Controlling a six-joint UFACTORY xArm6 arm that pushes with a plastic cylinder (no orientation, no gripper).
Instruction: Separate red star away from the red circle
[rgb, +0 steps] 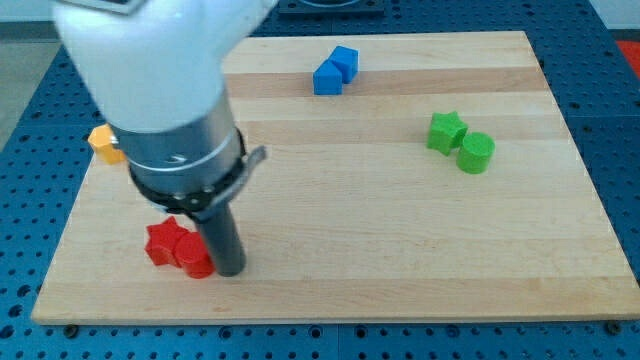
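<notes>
My tip (230, 270) sits low at the view's left, near the bottom edge of the worktop (400, 250). There is no claw on this arm — only the straight rod — so there is nothing to spread or press together. Just to the view's left of the tip, and seemingly touching it, is the red circle (195, 260); against that block's far side, further to the view's left and a touch higher, is the red star (163, 241). So the three lie almost in one line — tip, circle, star — with the circle between. That matters, I judge: a push straight toward the view's left would drive both reds along together rather than part them. The tip would likely need to come round to the seam between them, or reach the star from above or below.
</notes>
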